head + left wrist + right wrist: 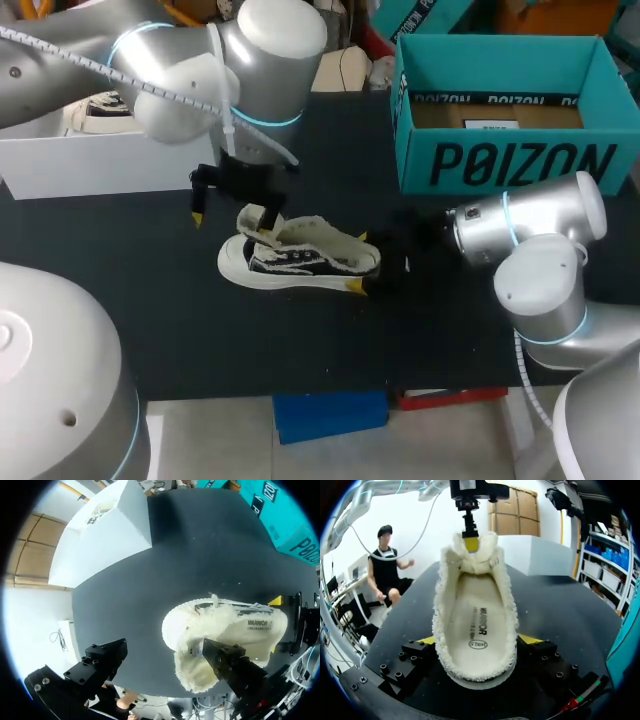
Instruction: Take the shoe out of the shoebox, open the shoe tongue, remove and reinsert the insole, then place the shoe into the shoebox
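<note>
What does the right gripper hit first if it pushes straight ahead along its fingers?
The shoe: its heel sits between the fingers of the right gripper, so any advance would likely press into it at once.

The left arm (pixel 150 60) and right arm (pixel 540 250) are silver-grey, their rounded joints ringed in blue. A white cable (pixel 170 95) follows the left arm. The left gripper (pixel 232 222) and right gripper (pixel 477 640) are black, screw-studded and yellow-tipped.

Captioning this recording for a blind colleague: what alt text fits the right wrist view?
A cream, fleece-lined shoe lies on the black table, its heel gripped between the yellow-tipped fingers of the right end effector, insole showing. At the far end, the left end effector has one yellow fingertip against the shoe's tongue.
</note>
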